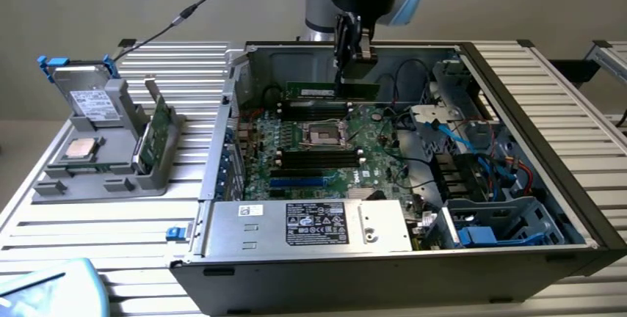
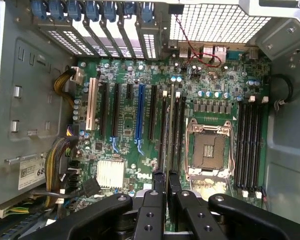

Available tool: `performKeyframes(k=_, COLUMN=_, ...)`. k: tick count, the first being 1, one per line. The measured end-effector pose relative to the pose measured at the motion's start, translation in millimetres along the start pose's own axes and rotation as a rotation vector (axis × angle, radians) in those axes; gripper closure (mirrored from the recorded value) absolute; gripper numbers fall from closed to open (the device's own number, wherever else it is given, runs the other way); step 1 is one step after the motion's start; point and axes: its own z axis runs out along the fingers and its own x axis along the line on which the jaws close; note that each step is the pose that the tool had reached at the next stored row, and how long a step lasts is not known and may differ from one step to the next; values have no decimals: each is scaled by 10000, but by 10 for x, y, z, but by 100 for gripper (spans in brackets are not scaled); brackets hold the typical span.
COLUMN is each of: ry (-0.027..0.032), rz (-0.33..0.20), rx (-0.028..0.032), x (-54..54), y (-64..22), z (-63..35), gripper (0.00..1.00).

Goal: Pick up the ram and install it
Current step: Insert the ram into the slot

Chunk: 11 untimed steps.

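The exterior view looks down at a slant on the open computer case (image 1: 392,277) on the bench (image 1: 98,236), far enough back to take in the whole case. The wrist view looks straight down into it from close above, past the hand (image 2: 166,176). Both views share the motherboard (image 1: 377,130) and its processor socket (image 1: 322,135).

Slatted table (image 1: 98,238) bears open computer case (image 1: 392,282) and grey (perhaps plastic) parts holder (image 1: 90,188).

One ram (image 1: 331,91), one green card (image 1: 154,132), one drive (image 1: 90,101), one processor chip (image 1: 81,150), one motherboard (image 1: 377,148), one pincer (image 2: 166,177).
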Motion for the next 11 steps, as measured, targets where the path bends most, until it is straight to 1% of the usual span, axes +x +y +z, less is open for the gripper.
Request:
performKeyframes(k=7, ry=-2, rz=0, rx=1, x=0, y=0, z=0, gripper=85)
performKeyframes(k=8, ry=-11, rz=0, rx=11, x=0, y=1, z=4, gripper=85)
performKeyframes(k=9, ry=-30, rz=1, rx=41, x=-1, y=5, z=12, gripper=85)
performKeyframes(k=10, ry=-70, rz=-1, rx=76, x=-2, y=14, z=18, gripper=85)
performKeyframes(k=11, ry=-127, rz=-5, rx=110, x=-3, y=27, z=25, gripper=85)
